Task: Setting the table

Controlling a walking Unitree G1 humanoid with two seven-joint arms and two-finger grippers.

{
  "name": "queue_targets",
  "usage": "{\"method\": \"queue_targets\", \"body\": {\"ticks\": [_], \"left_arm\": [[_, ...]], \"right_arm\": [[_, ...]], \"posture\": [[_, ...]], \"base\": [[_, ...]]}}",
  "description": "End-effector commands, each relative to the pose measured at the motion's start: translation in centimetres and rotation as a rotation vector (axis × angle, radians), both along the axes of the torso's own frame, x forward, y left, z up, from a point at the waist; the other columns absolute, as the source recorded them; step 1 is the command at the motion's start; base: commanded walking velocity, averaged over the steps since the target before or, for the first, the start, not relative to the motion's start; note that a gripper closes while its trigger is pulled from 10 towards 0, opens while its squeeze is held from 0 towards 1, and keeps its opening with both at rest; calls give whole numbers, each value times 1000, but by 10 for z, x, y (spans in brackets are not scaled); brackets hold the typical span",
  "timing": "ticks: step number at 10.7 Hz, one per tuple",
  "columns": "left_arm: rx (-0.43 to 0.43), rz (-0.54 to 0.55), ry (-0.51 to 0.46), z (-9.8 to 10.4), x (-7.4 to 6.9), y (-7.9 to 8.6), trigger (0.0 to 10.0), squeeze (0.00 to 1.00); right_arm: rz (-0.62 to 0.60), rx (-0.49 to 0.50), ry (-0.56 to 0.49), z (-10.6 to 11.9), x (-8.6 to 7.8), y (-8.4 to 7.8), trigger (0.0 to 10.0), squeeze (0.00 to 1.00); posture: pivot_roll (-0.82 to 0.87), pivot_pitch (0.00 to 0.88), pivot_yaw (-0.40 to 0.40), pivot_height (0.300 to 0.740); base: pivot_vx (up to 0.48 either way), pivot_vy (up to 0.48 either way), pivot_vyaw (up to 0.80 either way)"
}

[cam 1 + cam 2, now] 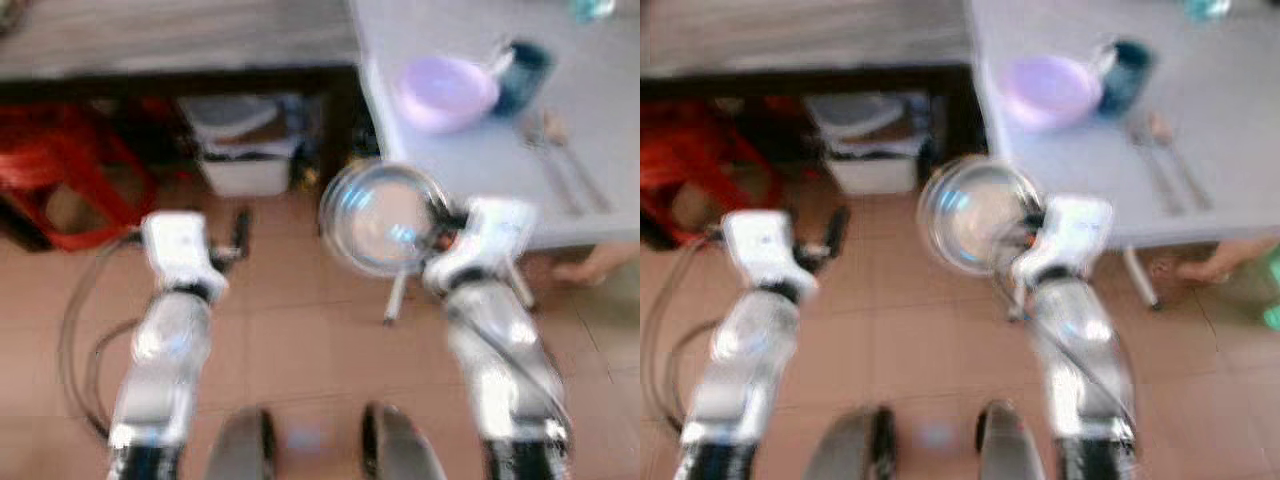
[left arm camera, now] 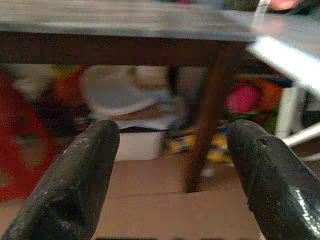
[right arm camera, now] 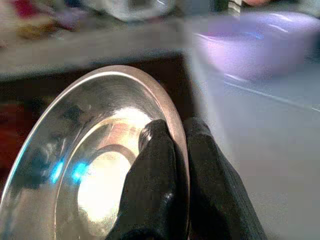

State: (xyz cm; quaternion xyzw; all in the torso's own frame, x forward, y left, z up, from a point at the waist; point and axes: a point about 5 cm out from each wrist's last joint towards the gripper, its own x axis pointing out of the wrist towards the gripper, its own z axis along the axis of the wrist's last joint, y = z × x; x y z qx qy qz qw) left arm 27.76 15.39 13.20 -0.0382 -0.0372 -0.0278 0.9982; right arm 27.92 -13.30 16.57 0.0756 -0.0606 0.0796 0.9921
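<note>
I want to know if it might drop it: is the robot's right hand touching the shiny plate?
Touching. In the right wrist view, the right hand has its two black fingers pinched on the rim of the shiny plate, one finger on each side.

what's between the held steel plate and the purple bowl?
Bare grey table only: steel plate, in the right tool, sits off its edge, purple bowl beyond. Head views.

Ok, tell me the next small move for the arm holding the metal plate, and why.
Probably carry the steel plate forward over the white table before lowering. The right gripper pinches its rim, and the plate hangs off the table's edge, short of the purple bowl.
</note>
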Motion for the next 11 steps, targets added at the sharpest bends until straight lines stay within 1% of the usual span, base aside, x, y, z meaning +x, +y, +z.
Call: {"method": "queue_targets", "body": {"ticks": [1, 2, 3, 4, 5, 7, 9, 11], "left_arm": [[2, -8, -11, -1, 1, -5, 10000, 0], [8, -7, -30, 1, 5, -6, 10000, 0], [14, -11, -47, 3, 7, -8, 10000, 0], [17, -19, -52, 4, 6, -11, 10000, 0], [14, -31, -57, 3, 5, -14, 10000, 0], [13, -33, -62, 3, 4, -17, 10000, 0], [21, -38, -87, 8, 7, -24, 10000, 0], [18, -52, -89, 8, 7, -25, 10000, 0]], "right_arm": [[-39, -23, -38, 5, 1, -10, 0, 0], [-45, -39, -60, 8, 3, -11, 0, 0], [-42, -53, -80, 11, 4, -10, 0, 0], [-34, -80, -93, 13, 5, -9, 6863, 0], [-32, -89, -96, 13, 6, -8, 10000, 0], [-30, -94, -94, 11, 7, -8, 10000, 0], [-23, -98, -97, 10, 8, -6, 10000, 0], [-23, -105, -105, 12, 11, -7, 10000, 0]], "posture": [[-50, 118, 15, 740], [-56, 112, 17, 740], [-56, 113, 18, 740], [-55, 118, 16, 740], [-52, 120, 15, 740], [-46, 122, 15, 740], [-47, 123, 16, 740], [-48, 124, 20, 740]], "base": [[251, 409, 0], [375, 300, 0], [469, 0, 0], [480, 0, 0], [480, 0, 0], [480, 0, 0], [480, 0, 0], [480, 0, 0]]}}
